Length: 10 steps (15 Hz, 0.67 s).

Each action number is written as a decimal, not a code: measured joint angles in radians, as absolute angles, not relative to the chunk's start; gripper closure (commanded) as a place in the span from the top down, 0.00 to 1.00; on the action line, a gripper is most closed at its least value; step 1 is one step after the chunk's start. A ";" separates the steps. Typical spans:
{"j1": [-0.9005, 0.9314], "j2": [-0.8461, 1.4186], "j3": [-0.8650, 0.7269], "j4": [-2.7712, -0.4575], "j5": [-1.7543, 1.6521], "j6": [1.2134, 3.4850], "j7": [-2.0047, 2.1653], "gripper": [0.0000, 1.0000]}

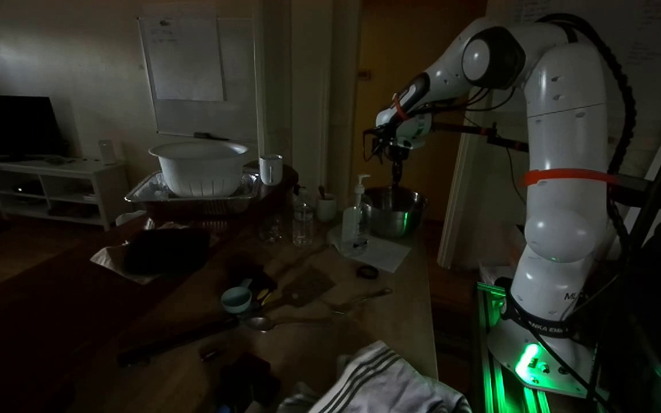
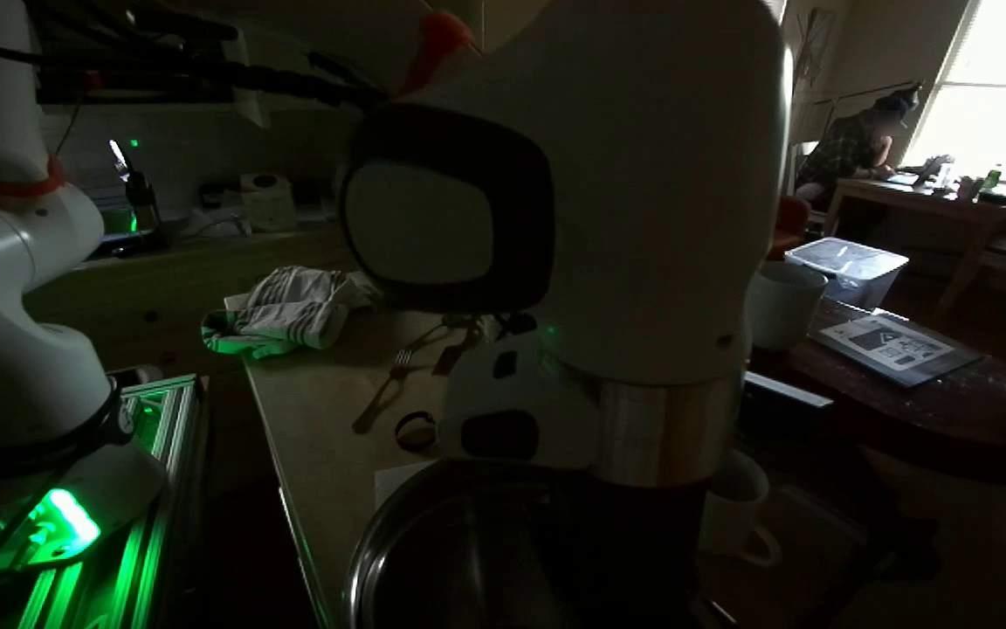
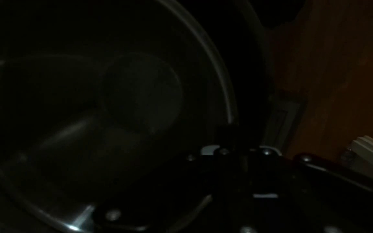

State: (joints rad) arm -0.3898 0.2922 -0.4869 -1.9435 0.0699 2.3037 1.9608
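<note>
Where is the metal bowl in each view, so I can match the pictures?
In an exterior view: the metal bowl is right of centre, right of the pump bottle.
In an exterior view: the bowl is bottom centre, cut off.
In the wrist view: the bowl fills most of the left half; gripper on its rim.
Landmark: the striped towel, in both exterior views only.

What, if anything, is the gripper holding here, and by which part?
The metal bowl, by its rim: the gripper is closed on it there, though the wrist view is dark.
</note>
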 measured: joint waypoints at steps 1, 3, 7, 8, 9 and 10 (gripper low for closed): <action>-0.393 0.282 -0.488 -1.931 0.070 2.268 1.960 0.03; -0.401 0.266 -0.489 -1.905 0.070 2.210 1.960 0.03; -0.404 0.254 -0.487 -1.884 0.067 2.152 1.960 0.03; -0.404 0.255 -0.485 -1.884 0.065 2.149 1.960 0.03; -0.404 0.255 -0.483 -1.886 0.064 2.149 1.960 0.36; -0.404 0.256 -0.481 -1.887 0.063 2.149 1.960 0.37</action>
